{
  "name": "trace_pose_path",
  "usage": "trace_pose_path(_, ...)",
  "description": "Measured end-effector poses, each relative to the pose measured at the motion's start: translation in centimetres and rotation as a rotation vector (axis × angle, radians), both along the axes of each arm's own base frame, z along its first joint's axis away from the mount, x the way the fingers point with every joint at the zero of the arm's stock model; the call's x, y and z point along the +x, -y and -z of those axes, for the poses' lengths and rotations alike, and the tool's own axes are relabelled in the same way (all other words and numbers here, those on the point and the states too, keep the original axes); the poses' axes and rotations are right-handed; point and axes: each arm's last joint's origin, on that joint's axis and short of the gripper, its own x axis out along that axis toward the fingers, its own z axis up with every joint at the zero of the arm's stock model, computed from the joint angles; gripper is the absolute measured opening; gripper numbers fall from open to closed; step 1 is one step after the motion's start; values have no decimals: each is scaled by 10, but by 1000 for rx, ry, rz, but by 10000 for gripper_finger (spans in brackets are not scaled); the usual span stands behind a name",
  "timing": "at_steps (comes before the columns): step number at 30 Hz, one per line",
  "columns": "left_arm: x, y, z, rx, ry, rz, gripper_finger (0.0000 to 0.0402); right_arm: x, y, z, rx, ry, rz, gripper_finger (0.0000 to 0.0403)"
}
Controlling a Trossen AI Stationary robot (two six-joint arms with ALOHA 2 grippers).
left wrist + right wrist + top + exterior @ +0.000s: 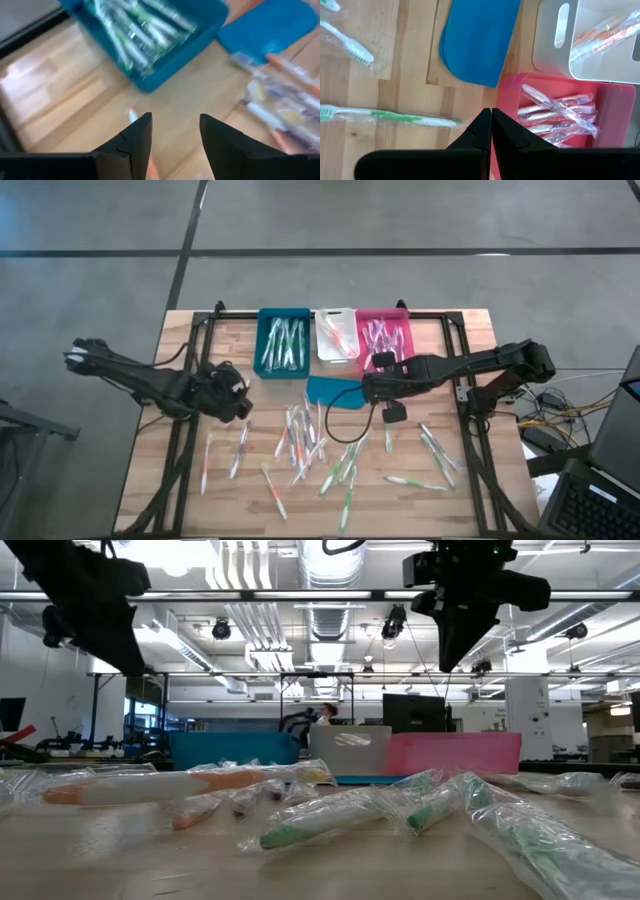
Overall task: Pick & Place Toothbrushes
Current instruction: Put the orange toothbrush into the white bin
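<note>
Many wrapped toothbrushes point(310, 445) lie loose on the wooden table, white with green, pink or orange parts. More lie in the teal bin point(283, 343), the white bin point(336, 335) and the pink bin point(385, 335) at the far edge. My left gripper point(175, 142) stands open and empty above the table, near the teal bin point(150, 35). My right gripper point(491, 127) is shut and empty, above the near edge of the pink bin point(560, 115). In the low view both grippers hang well above the table.
A flat teal lid-like piece point(335, 392) lies on the table just in front of the white bin. A black frame point(190, 430) runs along both sides of the table. A green toothbrush point(390, 117) lies on the wood beside the pink bin.
</note>
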Motion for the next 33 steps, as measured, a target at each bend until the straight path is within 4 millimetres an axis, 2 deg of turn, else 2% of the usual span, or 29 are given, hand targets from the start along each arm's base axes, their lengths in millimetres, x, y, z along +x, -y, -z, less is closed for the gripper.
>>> trace_pose_path(5, 1, -5, 10, -48, -108, -81, 165, 1, 0, 0, 1, 7, 0, 8)
trace_pose_path(21, 29, -12, 46, -207, -388, -177, 165, 2, 0, -1, 3, 20, 0, 8)
trace_pose_path(33, 36, -12, 61, -211, -480, -191, 156, 2, 0, -1, 4, 28, 1, 8)
